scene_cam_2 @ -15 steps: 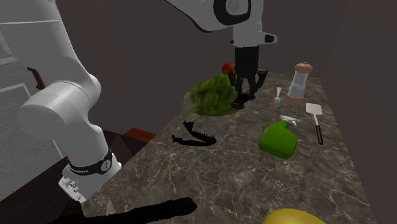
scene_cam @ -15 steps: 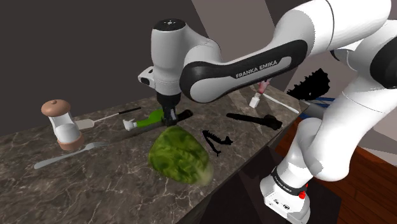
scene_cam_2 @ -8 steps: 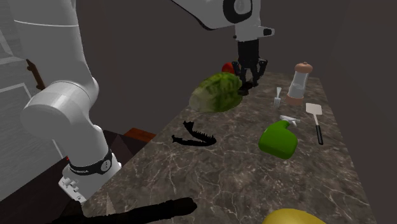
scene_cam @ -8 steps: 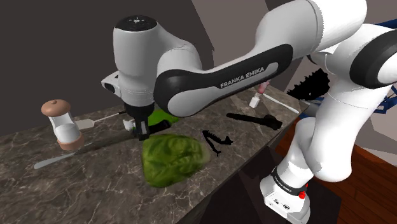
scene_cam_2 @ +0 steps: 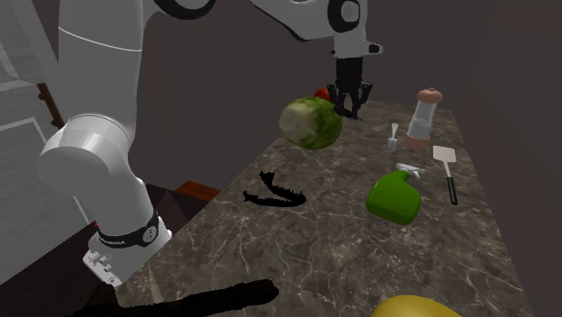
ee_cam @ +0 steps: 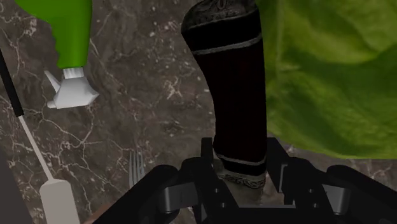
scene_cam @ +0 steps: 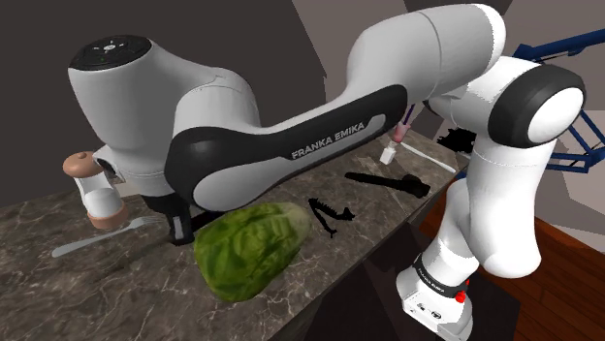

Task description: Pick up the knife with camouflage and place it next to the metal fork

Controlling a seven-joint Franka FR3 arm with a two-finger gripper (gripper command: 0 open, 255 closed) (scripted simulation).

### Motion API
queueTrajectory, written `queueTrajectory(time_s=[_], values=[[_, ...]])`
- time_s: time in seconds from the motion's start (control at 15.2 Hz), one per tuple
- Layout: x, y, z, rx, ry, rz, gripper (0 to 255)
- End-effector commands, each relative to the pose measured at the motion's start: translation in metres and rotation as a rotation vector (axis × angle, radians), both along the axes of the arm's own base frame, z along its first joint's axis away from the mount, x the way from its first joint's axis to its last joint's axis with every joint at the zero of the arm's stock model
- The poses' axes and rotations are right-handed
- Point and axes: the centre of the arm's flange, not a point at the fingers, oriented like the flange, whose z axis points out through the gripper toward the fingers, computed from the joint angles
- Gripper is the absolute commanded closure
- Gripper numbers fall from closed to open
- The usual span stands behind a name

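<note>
Knife clasped in gripper (dark, upright), fork just beside, lettuce near

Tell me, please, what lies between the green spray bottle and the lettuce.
In the wrist view, the dark knife, clasped by the gripper, lies between the spray bottle and the lettuce.

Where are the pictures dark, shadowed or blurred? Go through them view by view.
Shoulder view: dark walls, the black toothed shape on the counter a flat silhouette without shading. Second exterior view: dark walls, no glare on the green spray bottle. Wrist view: the knife in the gripper reads almost black, the lettuce soft and blurred.
</note>
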Motion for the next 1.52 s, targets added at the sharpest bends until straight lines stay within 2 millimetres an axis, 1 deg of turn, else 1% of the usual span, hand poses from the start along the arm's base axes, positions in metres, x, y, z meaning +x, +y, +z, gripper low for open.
queueTrajectory(time_s=[0.0,0.86,1.39,1.45], values=[[-0.004,0.003,-0.019,-0.016,0.015,0.001,255],[-0.004,0.003,-0.088,-0.016,0.015,0.001,255],[-0.004,0.003,-0.090,-0.016,0.015,0.001,255],[-0.005,0.004,-0.089,-0.016,0.015,0.001,0]])
